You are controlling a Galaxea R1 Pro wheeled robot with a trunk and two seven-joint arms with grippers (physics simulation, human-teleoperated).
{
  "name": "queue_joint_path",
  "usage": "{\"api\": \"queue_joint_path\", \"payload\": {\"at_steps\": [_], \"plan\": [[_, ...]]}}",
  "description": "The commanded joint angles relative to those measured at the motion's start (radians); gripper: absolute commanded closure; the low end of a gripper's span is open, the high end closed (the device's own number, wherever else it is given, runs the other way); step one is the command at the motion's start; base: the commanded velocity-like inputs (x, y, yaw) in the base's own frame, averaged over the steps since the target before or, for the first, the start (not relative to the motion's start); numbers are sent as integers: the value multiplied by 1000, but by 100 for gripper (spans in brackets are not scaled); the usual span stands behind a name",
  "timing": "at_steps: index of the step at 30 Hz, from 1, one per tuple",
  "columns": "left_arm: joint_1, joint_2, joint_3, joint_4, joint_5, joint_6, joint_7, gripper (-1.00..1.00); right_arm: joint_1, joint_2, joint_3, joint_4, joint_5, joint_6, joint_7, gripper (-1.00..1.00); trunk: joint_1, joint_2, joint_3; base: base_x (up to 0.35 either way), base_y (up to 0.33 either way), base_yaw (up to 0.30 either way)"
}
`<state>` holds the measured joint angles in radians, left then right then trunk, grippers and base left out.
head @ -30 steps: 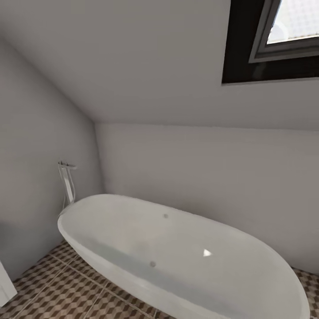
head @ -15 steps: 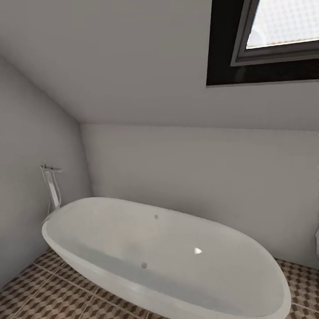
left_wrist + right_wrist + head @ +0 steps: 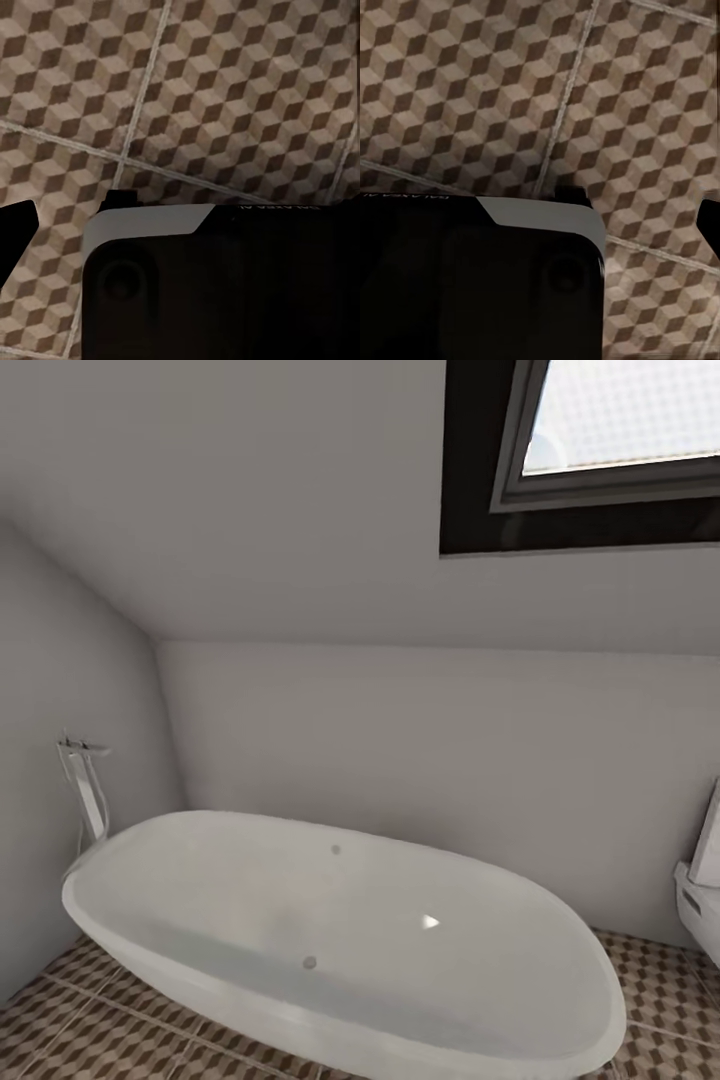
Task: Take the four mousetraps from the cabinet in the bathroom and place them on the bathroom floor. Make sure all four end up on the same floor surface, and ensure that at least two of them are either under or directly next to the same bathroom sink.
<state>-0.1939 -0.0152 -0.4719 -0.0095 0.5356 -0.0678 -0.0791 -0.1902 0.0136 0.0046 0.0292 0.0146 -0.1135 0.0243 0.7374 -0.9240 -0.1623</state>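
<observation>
The mousetraps, the cabinet and the sink are out of view. The bathroom floor (image 3: 100, 1040) with its brown, beige and white cube pattern lies around the tub in the head view. The same tiles pass under both wrist cameras, in the left wrist view (image 3: 225, 90) and in the right wrist view (image 3: 472, 90). A dark sliver at the picture's edge in each wrist view may be a fingertip (image 3: 15, 232) (image 3: 711, 225). Nothing between the fingers can be made out.
A white oval bathtub (image 3: 330, 930) stands ahead under a sloped ceiling, with a chrome floor tap (image 3: 85, 790) at its left end. A dark-framed window (image 3: 600, 440) sits high on the right. A white fixture (image 3: 700, 890) pokes in at the right edge. My dark body (image 3: 225, 292) (image 3: 472, 277) covers part of each wrist view.
The head camera has swung to the right: tub, tap and window slide left in the picture, and the white fixture has come in at the right edge.
</observation>
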Motion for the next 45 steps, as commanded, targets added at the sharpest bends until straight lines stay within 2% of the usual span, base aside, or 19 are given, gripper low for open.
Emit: {"api": "queue_joint_path", "payload": {"at_steps": [1, 45], "plan": [[-1, 0, -8, 2, 11, -4, -4, -100, -2, 0, 0, 3, 1, -5, 2, -100, 0, -1, -1, 0, 0, -259], [-1, 0, -8, 2, 11, -4, -4, -100, -2, -1, 0, 3, 1, -5, 2, -100, 0, -1, -1, 0, 0, -286]]}}
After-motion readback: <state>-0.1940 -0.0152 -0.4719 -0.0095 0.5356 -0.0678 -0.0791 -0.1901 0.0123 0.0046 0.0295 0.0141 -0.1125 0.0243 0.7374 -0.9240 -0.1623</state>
